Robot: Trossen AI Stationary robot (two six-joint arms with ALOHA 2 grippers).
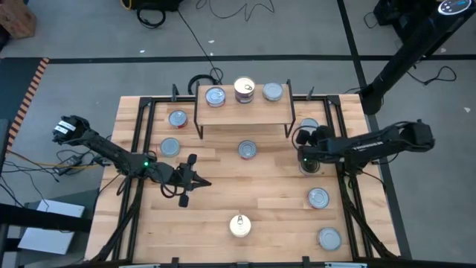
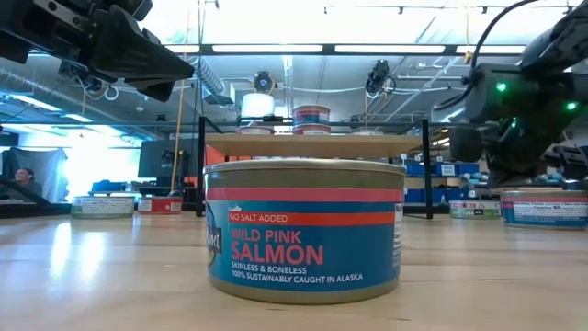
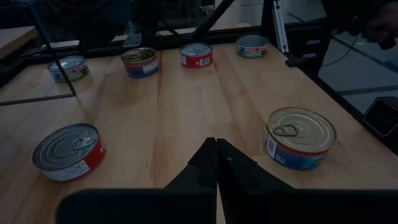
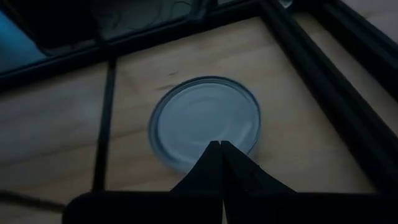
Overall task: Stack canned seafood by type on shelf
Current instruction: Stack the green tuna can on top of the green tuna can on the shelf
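The shelf (image 1: 244, 112) stands at the table's far middle with four tins on its board (image 1: 215, 96), two of them stacked in the middle, (image 1: 244, 90), (image 1: 273, 92). Several more tins rest on their bases on the table, among them a gold-topped salmon tin (image 1: 239, 225) (image 2: 303, 234) at the near middle. My left gripper (image 1: 197, 181) (image 3: 216, 149) is shut over bare wood left of centre, between a red-sided tin (image 3: 68, 151) and a blue-sided gold-topped tin (image 3: 300, 137). My right gripper (image 1: 306, 158) (image 4: 219, 147) is shut and points down over a silver-topped tin (image 4: 205, 121) by the right rail. My right gripper's shut fingertips stand above the near part of the silver-topped tin's lid (image 4: 208, 134), pointing down; I cannot tell whether they touch it. The tin sits flat on the table.
A black metal frame (image 1: 137, 141) runs along the table's left and right sides, and its rail (image 4: 323, 74) passes close by the right gripper's tin. Two tins (image 1: 318, 198), (image 1: 329, 238) lie near the right edge, two (image 1: 177, 118), (image 1: 169, 147) left of the shelf, one (image 1: 247, 150) in front of it.
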